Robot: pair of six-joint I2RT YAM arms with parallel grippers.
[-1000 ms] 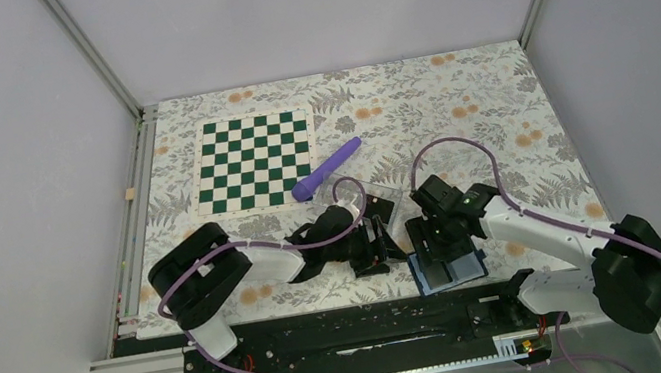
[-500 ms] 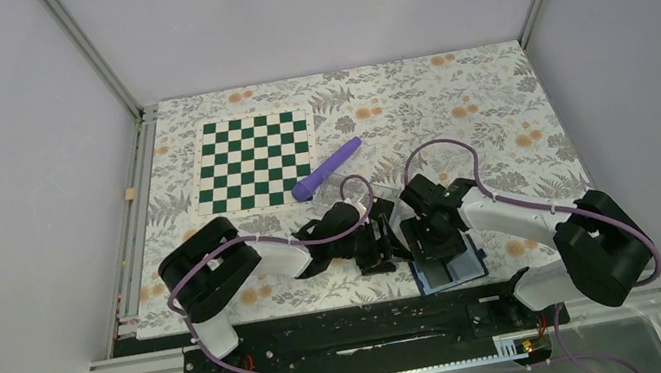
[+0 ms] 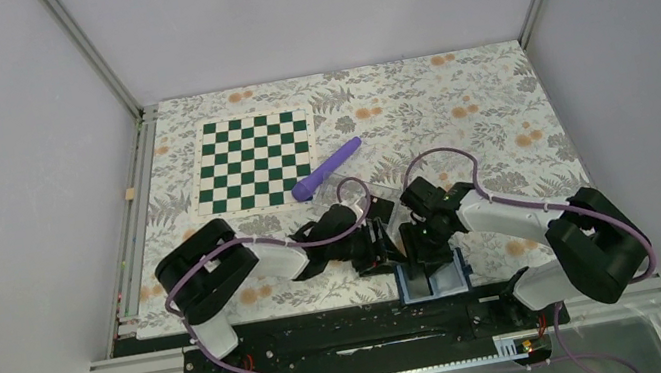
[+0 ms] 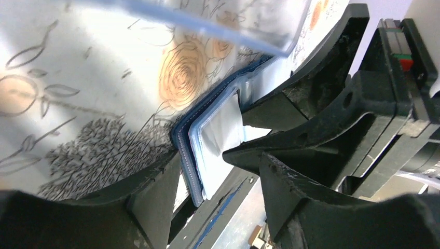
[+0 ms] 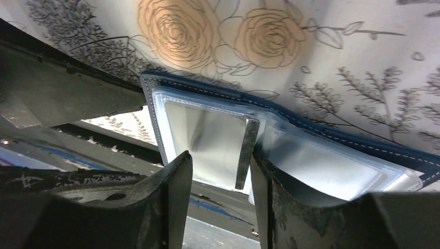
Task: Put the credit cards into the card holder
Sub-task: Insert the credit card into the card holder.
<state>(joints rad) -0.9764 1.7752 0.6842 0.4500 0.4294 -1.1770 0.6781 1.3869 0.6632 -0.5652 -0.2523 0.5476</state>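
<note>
**Both arms close in on the open card holder at the near edge**

The small navy-blue folding card holder [image 3: 434,283] lies open, pale pockets up, at the near edge of the floral-patterned worktop [image 3: 494,98]. It sits between the two arm bases (a spot either arm can reach).

The right arm's jaws hang directly over it, partly apart, straddling one pale pocket [image 5: 205,140]. A thin grey strip [image 5: 246,153] stands at that pocket's inner border, just beside one finger. It may be a card seen on edge, but I cannot tell, and nothing looks clamped.

The left arm's jaws, also partly apart, bracket the holder's left corner from the side, probably to keep it from sliding while a pocket is worked.

A clear plastic tray [image 4: 207,26] lies just beyond. Well apart sit a purple cylinder [image 3: 328,169] and a green-and-white chequered mat [image 3: 253,162], neither needed here.
</note>
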